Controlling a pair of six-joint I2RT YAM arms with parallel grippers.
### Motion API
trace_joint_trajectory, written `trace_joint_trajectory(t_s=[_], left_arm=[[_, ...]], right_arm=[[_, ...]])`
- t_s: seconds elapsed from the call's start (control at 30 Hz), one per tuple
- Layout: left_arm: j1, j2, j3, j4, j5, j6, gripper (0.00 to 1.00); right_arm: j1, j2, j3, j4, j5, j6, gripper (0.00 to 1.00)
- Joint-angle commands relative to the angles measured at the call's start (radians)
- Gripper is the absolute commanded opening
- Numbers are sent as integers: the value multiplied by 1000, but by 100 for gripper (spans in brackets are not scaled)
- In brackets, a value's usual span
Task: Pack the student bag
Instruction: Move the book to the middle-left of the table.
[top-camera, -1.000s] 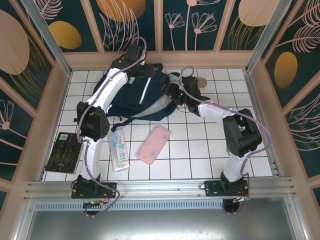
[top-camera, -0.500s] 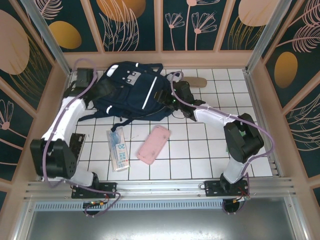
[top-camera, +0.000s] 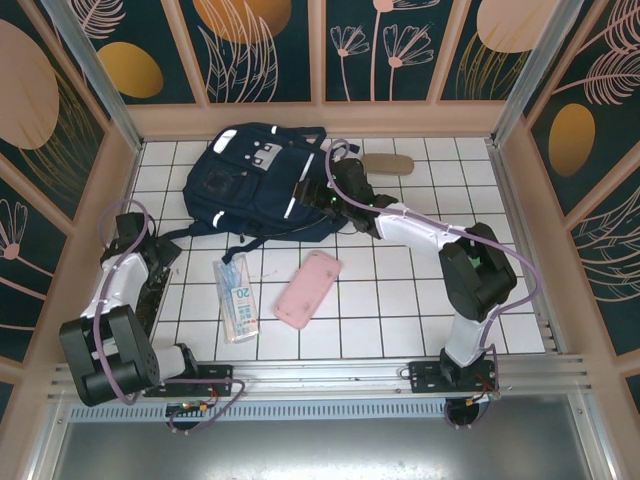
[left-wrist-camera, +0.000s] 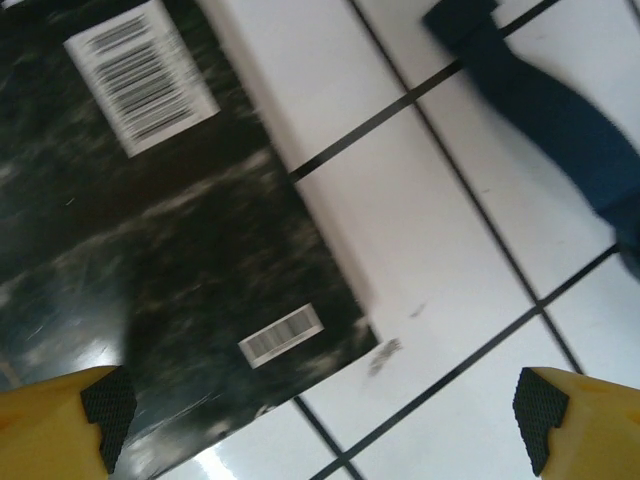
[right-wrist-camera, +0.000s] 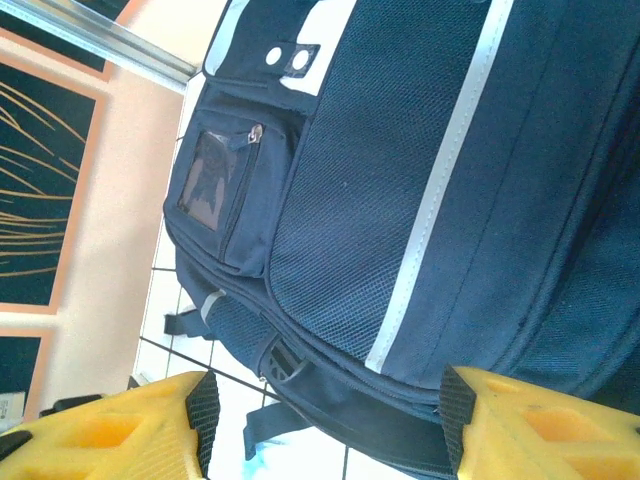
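1. L gripper (left-wrist-camera: 322, 415): released, jaws wide apart w/ nothing btwn them. Yellow fingers w/ black pads (left-wrist-camera: 105, 405) sit at both lower corners of its wrist view. It hangs over the corner of a book.
2. Under it: the book (left-wrist-camera: 150, 200) has a glossy black cover w/ two white barcode labels and lies flat on the white-tiled table (left-wrist-camera: 430, 260). A dark-blue strap (left-wrist-camera: 560, 120) crosses the tiles at top right, apart from the book.
3. Top view: L gripper (top-camera: 138, 240) is at the left side of the table, w/ its arm folded back beside the left wall.
4. R gripper (right-wrist-camera: 328, 410): fingers part-way apart, over the bag's front, by the pale grey stripe. The bag fabric lines up w/ the gap. Can't tell if the pads pinch it or just frame it.
5. Top view: R gripper (top-camera: 322, 195) is over the bag's side nearest the R arm, w/ the arm stretched fwd & inward.
6. Bag (top-camera: 250, 185): lies flat at the far side of the table, centre-left, close to the back wall, straps trailing toward the near side.
7. Bag look (right-wrist-camera: 400, 200):
   - navy fabric w/ a mesh front panel
   - a pale grey stripe running down the front
   - white patches w/ snaps near the top
   - a small zip pocket w/ a clear window
   - a dark buckle at the lower edge
8. Rest on the tiles:
   - pink pencil case (top-camera: 308, 288) mid-table
   - clear pack marked "20" (top-camera: 238, 297) near it on the left
   - tan oval thing (top-camera: 387, 163) past the R gripper
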Motion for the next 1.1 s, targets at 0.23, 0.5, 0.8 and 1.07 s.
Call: trace_joint_trajectory(t_s=[0.23,0.5,0.8,1.07], left_arm=[[8,-50,-162,118,118,-128,99],[8,-38,-280,445,462,-253,93],[-132,-14,-309,793,574,-447,90],[-166,-40,-162,603,511,-332,91]], right_arm=[[26,16,37,-32,20,-26,63],[32,18,34,-37,19,-23,63],[38,64,83,-46,-8,-26,62],[72,163,201,-66,-102,-57,60]])
